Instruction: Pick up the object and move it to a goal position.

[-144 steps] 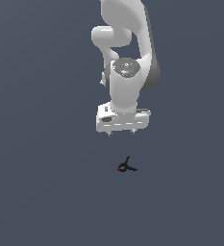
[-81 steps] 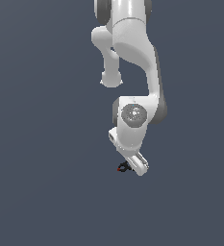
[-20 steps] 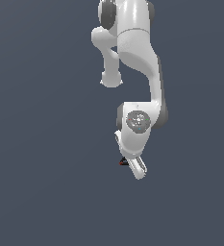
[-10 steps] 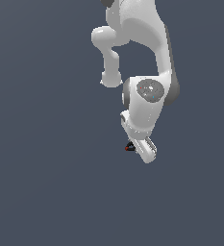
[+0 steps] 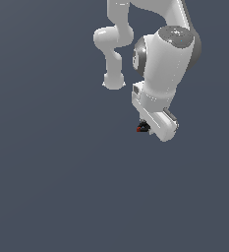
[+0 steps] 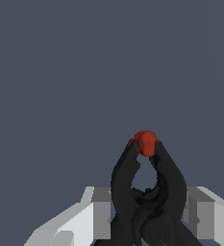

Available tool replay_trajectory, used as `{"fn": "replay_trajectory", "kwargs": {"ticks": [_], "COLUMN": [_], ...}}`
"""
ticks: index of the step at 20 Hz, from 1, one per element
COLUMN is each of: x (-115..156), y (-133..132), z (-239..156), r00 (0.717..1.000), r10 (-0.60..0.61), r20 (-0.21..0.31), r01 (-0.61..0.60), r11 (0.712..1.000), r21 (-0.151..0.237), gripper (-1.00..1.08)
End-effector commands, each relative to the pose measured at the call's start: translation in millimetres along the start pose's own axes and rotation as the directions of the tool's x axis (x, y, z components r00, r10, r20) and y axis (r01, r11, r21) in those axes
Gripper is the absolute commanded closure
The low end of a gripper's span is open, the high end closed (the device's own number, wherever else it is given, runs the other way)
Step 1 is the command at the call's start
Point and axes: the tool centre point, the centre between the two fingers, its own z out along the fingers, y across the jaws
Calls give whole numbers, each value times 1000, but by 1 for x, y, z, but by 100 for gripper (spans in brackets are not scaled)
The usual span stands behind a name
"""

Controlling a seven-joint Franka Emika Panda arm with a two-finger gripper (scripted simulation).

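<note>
The smooth white arm (image 5: 167,54) folds down from the top of the exterior view, bulky wrist tilted toward that view's right. Its pincer (image 6: 147,211) is clamped on the object (image 6: 147,192): thin, curved black prongs meeting at a rounded red tip.

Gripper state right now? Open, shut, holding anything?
Gripper: shut on the black pronged object, whose red tip sticks out past the white fingers. In the exterior view the object shows at the gripper's edge.
</note>
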Motion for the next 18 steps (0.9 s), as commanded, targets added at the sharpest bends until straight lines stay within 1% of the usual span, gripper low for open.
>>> {"fn": "replay_trajectory", "kwargs": {"ticks": [1,6,10,14,18], "x": [-9,-25,-35,-41,-43], "y": [7,16,21,24,24], "z": [-25,-68,-94,-109,-114], "r00": [1000,1000,1000,1000,1000], "r10": [0,0,0,0,0], "r20": [-1,-2,-2,-3,-2], "r01": [0,0,0,0,0], "r11": [1000,1000,1000,1000,1000], "r21": [0,0,0,0,0], "gripper": [108,108,108,108,108]}}
